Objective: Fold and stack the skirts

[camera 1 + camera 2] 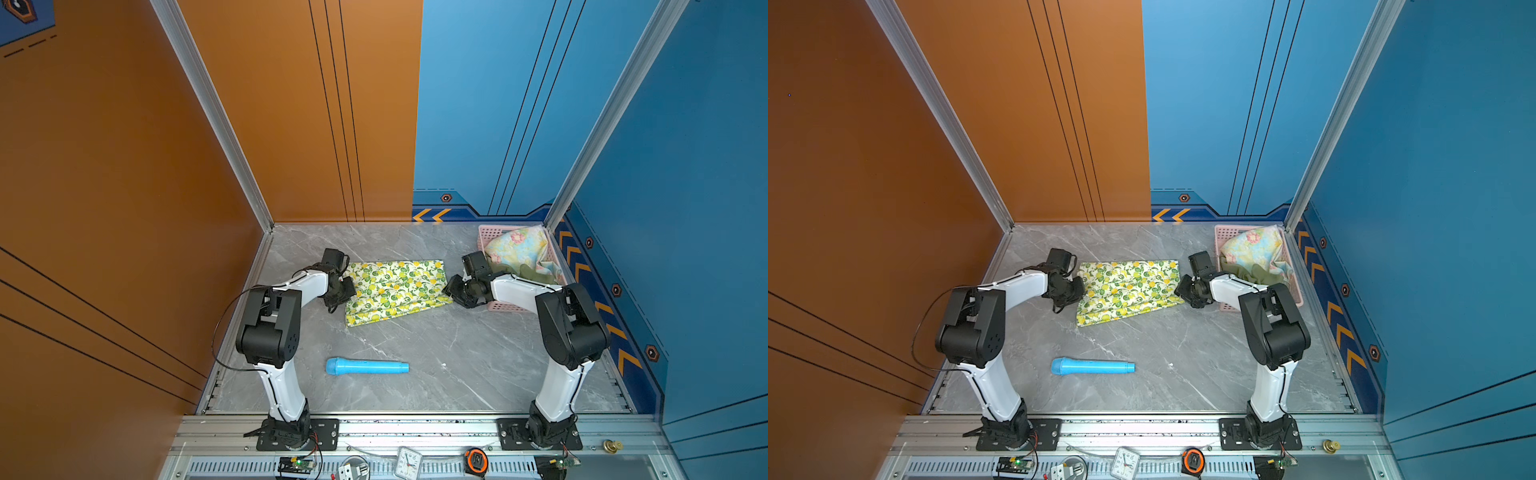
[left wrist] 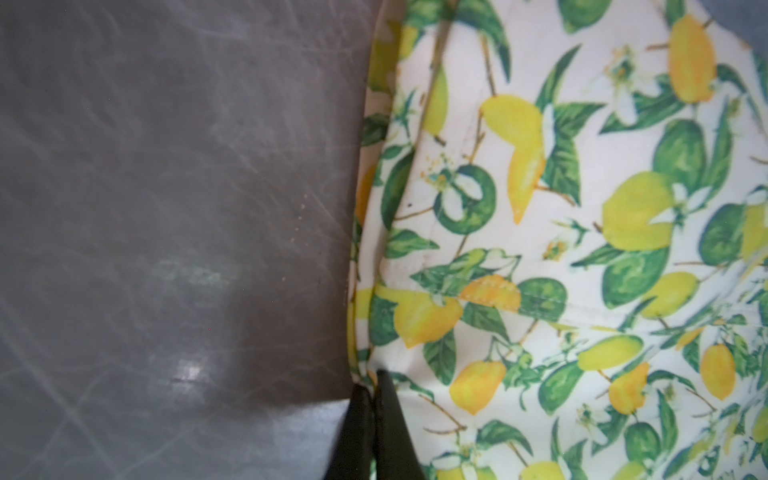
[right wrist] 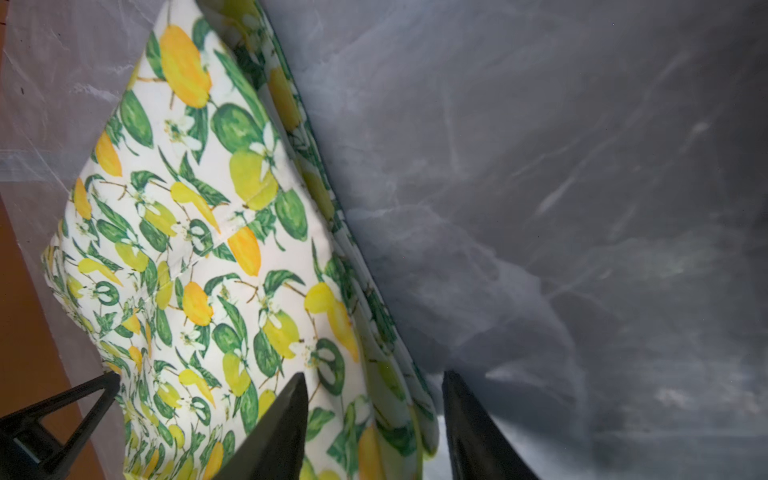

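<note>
Top views: lemon skirt (image 1: 395, 286) lies flat on the table (image 1: 415, 353), stretched between left gripper (image 1: 345, 289) and right gripper (image 1: 452, 291), one at each short end. We read it as folded at least once, since the long edge nearer the arm bases shows layers. Floral skirt (image 1: 515, 245) and olive skirt (image 1: 536, 272) sit bunched in the pink basket (image 1: 484, 232), just outboard of the right gripper, and neither gripper touches them. No stack anywhere.

Left wrist: fingers (image 2: 388, 415) pressed together right at the lemon skirt's edge, and they appear to pinch the hem. The rest of the cloth runs ahead of the tips, off to one side.

Right wrist: jaws spread, straddling the layered edge near a corner, one finger over the print and the other over bare table. Not gripping yet.

Status, our call: early, skirt one mid-fold. Left to do: finish this fold and set it down, then pull the two from the basket, fold them and stack all three.
</note>
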Tool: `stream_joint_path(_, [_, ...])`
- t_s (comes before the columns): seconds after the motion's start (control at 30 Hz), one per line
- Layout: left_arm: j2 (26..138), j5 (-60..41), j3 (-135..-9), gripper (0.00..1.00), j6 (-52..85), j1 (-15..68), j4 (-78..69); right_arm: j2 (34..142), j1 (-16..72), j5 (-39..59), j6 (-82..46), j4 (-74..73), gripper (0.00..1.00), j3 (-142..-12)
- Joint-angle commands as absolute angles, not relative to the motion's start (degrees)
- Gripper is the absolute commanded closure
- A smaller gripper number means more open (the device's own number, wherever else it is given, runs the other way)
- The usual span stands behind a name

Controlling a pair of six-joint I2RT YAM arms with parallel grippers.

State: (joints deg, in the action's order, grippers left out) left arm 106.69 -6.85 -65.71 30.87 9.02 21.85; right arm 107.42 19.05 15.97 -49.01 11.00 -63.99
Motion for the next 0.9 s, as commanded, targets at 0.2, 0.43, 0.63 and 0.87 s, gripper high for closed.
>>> stream_joint_path(0.2, [108.3,-6.5,-64.7,1.00,30.6,8.7,23.9,112.1,18.4,19.2,-52.5,9.9,0.60,-64.0])
stream_joint_path(0.43, [108.9,-6.8,-65.0,1.00,30.6,8.8,23.9,114.5,18.1,21.5,-53.5,4.8,0.92,-66.0])
stream_joint_path(0.63, [109.2,-6.6,-64.7,1.00,30.6,8.9,24.0,112.5,18.8,16.8,-47.8,10.0,1.00,-70.5])
stream_joint_path(0.87, [110.2,-6.9,-65.0,1.00,31.1,9.5,24.0,110.3,24.2,8.1,-33.9,22.3,1.00,-80.6])
